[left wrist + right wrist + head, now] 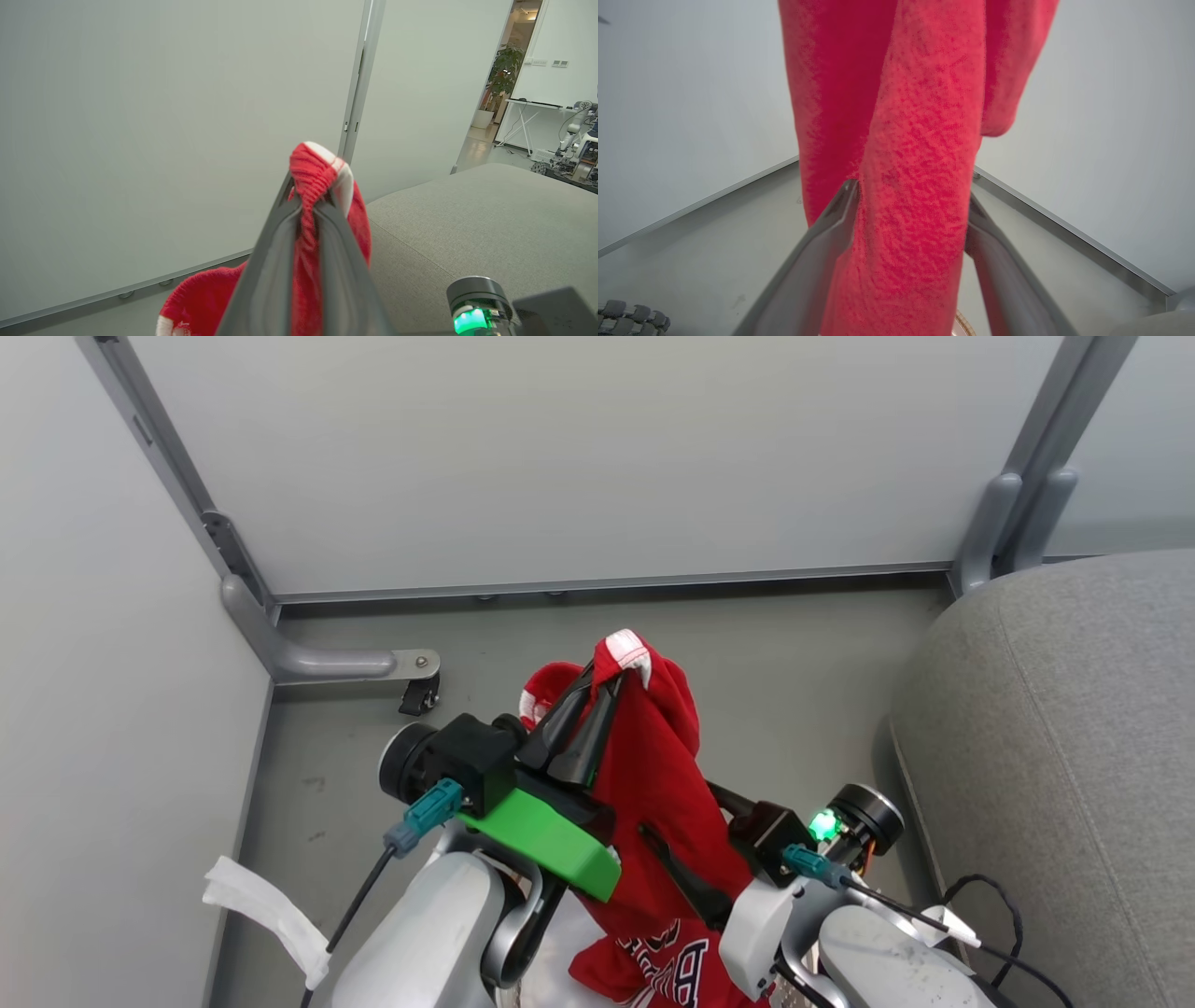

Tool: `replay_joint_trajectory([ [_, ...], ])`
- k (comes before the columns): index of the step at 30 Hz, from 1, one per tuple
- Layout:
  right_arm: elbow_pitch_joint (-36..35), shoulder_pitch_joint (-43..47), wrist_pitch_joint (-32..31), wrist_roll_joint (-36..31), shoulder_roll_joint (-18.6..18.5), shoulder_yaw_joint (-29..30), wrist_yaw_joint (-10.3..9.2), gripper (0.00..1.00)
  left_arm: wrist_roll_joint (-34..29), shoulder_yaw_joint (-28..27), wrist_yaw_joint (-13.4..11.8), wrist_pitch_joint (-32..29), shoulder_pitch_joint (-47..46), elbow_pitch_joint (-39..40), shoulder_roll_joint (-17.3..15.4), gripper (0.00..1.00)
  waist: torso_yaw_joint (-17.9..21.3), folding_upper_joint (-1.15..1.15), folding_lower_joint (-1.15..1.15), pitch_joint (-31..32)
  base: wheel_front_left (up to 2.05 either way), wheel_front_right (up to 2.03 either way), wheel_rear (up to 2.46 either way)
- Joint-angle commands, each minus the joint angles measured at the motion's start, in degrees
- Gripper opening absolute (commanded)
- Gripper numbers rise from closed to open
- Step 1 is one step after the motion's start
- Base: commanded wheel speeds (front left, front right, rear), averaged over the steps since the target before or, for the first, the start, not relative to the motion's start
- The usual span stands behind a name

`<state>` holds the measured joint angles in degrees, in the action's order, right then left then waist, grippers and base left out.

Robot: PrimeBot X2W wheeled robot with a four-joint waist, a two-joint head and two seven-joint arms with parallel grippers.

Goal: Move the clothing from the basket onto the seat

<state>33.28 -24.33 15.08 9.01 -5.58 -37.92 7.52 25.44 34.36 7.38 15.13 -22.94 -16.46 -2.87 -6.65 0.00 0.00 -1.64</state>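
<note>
Left tool (605, 689) is pressed together on the striped trim of the red jersey (653, 784), holding it up over the floor (794, 653). Right tool (913, 193) sits lower, fingers spread either side of the hanging cloth, not clamping as far as we see. Jersey hangs bunched, long axis vertical, white-black lettering at its bottom end. We judge the seat (1074, 756) lies to the right of both tools, right arm nearer, so the carry goes rightward. Cloth and seat edge are apart.
</note>
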Motion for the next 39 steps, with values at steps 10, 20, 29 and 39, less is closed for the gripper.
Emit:
replay_joint_trajectory([
  [10, 5.8, 1.2, 0.1, 1.4, 1.6, -1.0, -0.06, 1.00, 1.1, 1.4, 0.2, 0.0, -1.7, 0.1, -0.1, 0.00, -1.8, 0.00, 0.00, -1.1, 0.00, 0.00, 0.00],
  [20, 5.0, 2.2, 0.1, 3.6, 2.0, -0.5, -0.06, 0.00, 1.3, 1.2, 0.2, 0.0, -1.7, -0.3, -0.1, 0.00, -1.4, 0.00, 0.00, -1.6, 0.00, 0.00, 0.00],
  [29, 1.0, 3.5, 0.1, 3.2, 1.5, 1.5, -0.06, 0.00, 0.2, 0.2, 0.2, 0.0, -1.0, -1.5, -0.1, 1.00, -0.2, 0.00, 0.00, -2.0, 0.00, 0.00, 0.00],
  [39, -7.7, 7.1, 0.1, 2.9, 1.2, 7.0, -0.06, 0.00, -4.7, -2.6, 0.0, 0.0, 2.2, -3.4, -0.1, 1.00, 6.7, 0.00, 0.00, -1.9, 0.00, 0.00, 0.00],
])
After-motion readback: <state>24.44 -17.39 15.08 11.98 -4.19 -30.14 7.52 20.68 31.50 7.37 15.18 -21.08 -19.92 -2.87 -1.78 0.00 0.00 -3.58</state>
